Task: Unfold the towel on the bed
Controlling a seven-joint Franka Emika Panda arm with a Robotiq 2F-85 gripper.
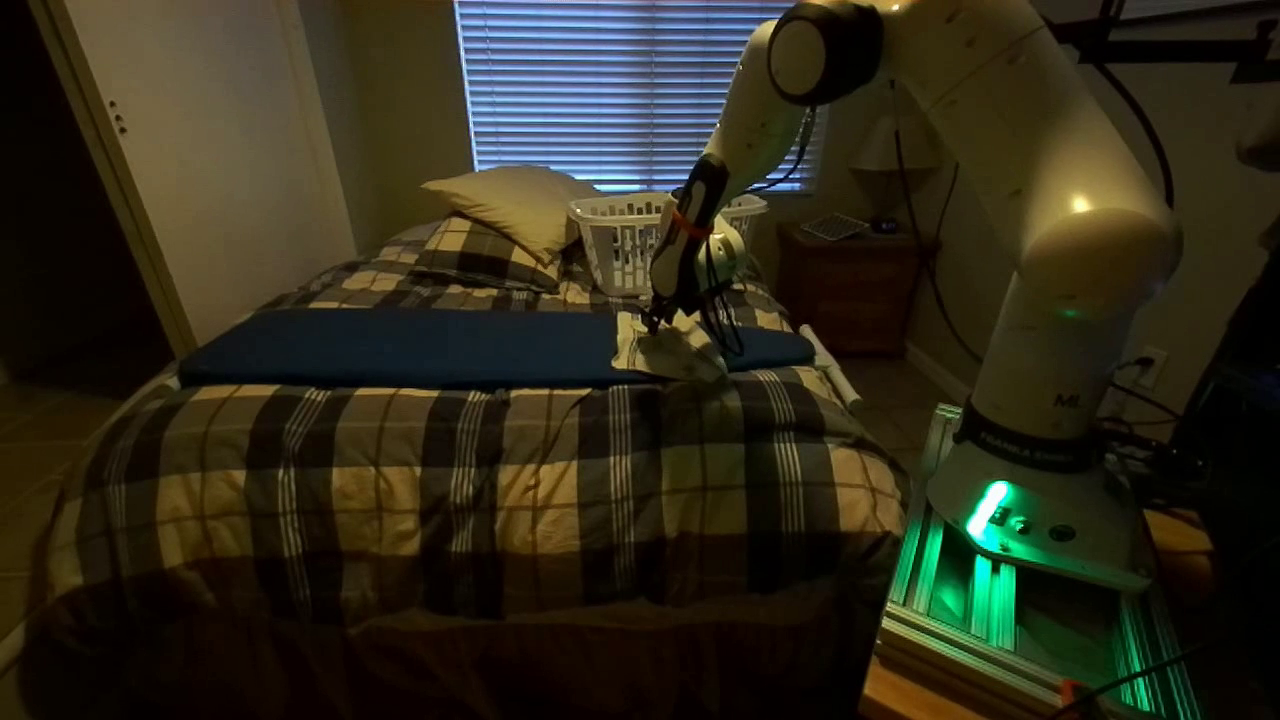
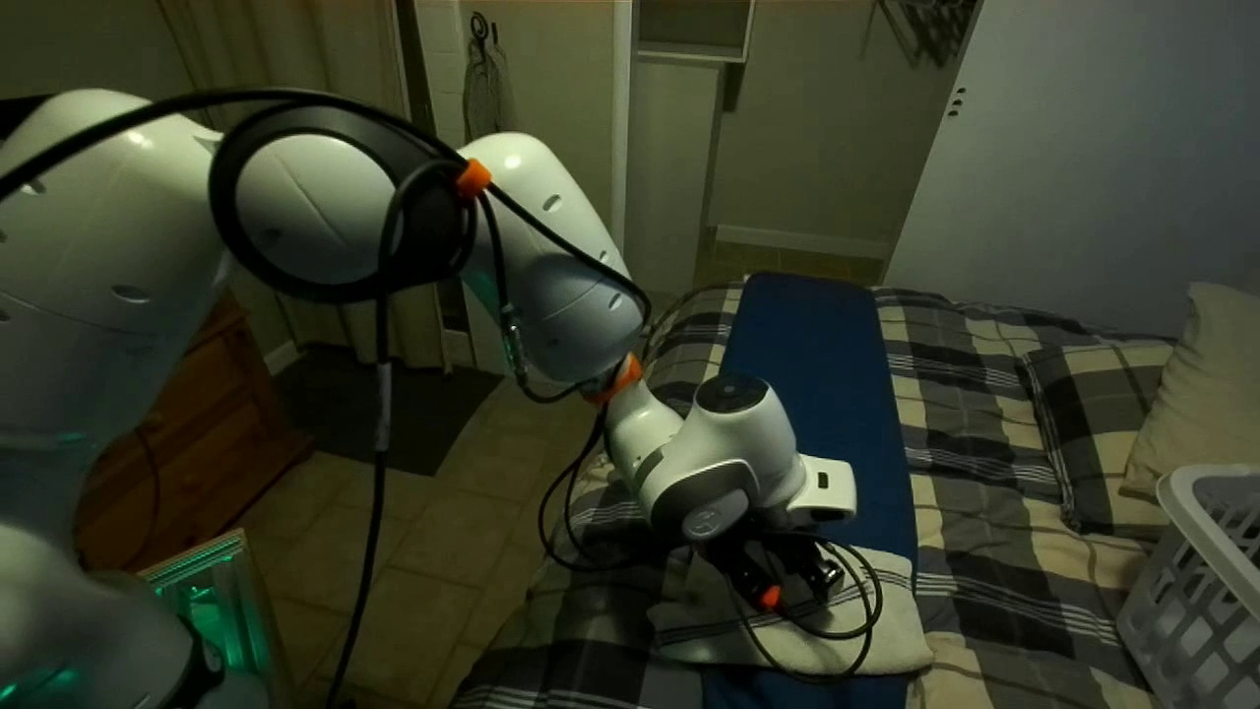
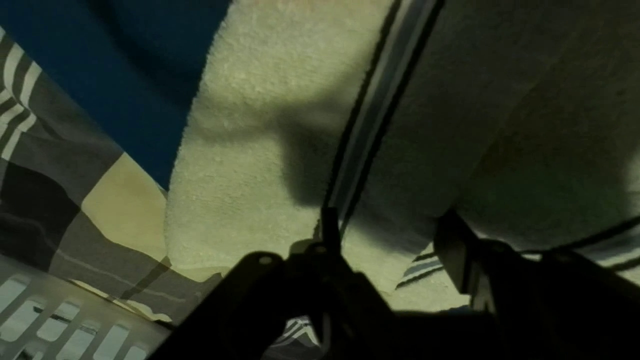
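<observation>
The cream-white towel (image 1: 640,352) with dark stripes lies rumpled and partly folded across the dark blue cloth on the bed (image 1: 430,480). It also shows in an exterior view (image 2: 797,645) and fills most of the wrist view (image 3: 260,150). My gripper (image 3: 389,225) is open, its two dark fingers spread apart right over the towel, with nothing visible between them but towel behind. One finger lies over the towel's stripe; contact cannot be told. In an exterior view the gripper (image 1: 657,318) is low at the towel's far part; it also shows above the towel (image 2: 792,586).
The long dark blue cloth (image 1: 420,345) runs across the bed. A white laundry basket (image 1: 622,245) stands on the bed near the gripper, also at the lower left of the wrist view (image 3: 65,320). A pale pillow (image 1: 520,200) and a plaid pillow (image 1: 480,255) lie behind.
</observation>
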